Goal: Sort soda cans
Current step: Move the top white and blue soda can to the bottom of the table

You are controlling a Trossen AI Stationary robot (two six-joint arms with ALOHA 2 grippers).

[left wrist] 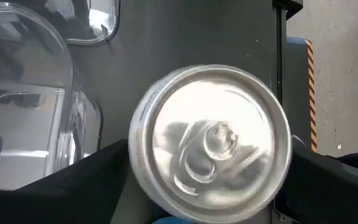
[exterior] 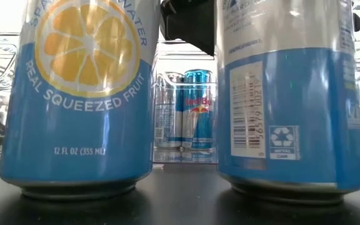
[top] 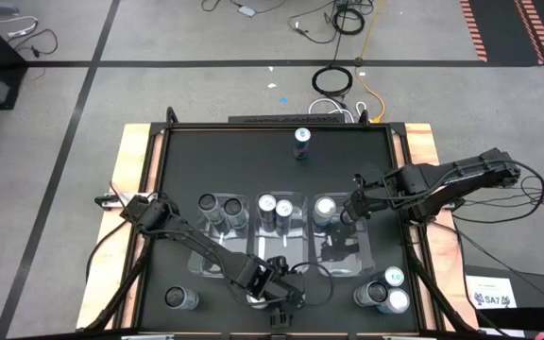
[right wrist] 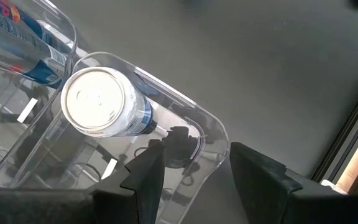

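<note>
Left claw: open, fingers either side of a soda can.
Handling: likely smooth, light, dentable; grip its mid-wall gently.
Right claw: apparently empty, part-open over a bin.

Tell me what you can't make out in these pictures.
- Low view: the two near cans fill the frame, hiding most of the table; tops cut off.
- High view: labels of cans in the bins too small to read.
- Left wrist view: can under the left gripper blurred; label unseen.

A robotics lab: a black-topped desk stands on a grey concrete floor marked with tape lines, loose cables trailing behind it.
</note>
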